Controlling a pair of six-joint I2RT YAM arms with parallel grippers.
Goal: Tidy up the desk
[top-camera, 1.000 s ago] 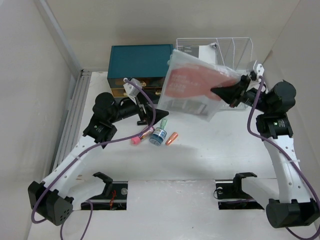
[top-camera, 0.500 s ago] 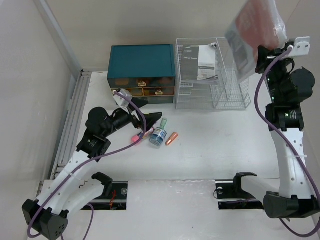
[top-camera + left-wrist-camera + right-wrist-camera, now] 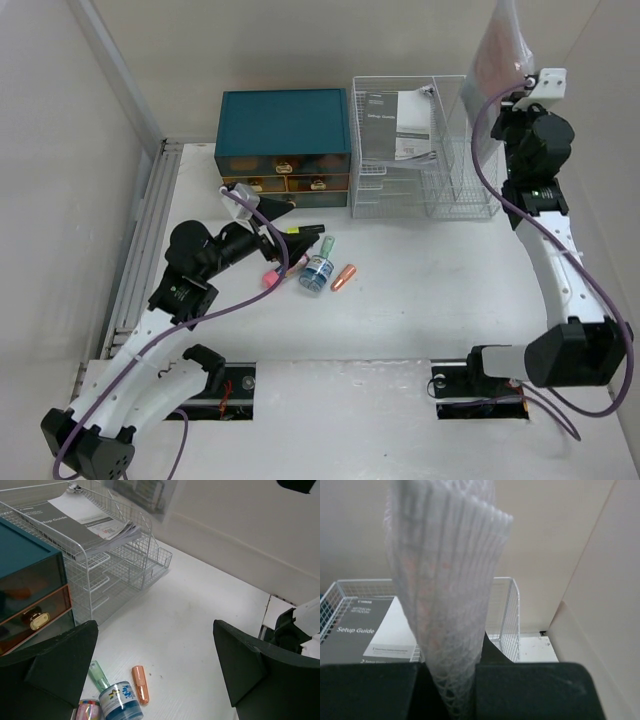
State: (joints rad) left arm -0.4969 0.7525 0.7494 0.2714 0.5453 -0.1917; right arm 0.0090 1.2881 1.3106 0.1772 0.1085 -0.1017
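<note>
Right gripper (image 3: 452, 682) clamped on pouch (image 3: 445, 580), held upright above rack (image 3: 455, 195), far right; probably lining up to slot it in. Left gripper (image 3: 155, 662) apart, hovering over bottle (image 3: 119, 702).

A robotics lab cell: white bench (image 3: 430, 300) boxed in by beige panels (image 3: 60, 200), cabled left arm (image 3: 150, 320) and right arm (image 3: 560, 265) bolted along the bottom edge, teal drawer chest (image 3: 283, 120) and wire rack (image 3: 455, 190) at top centre.
</note>
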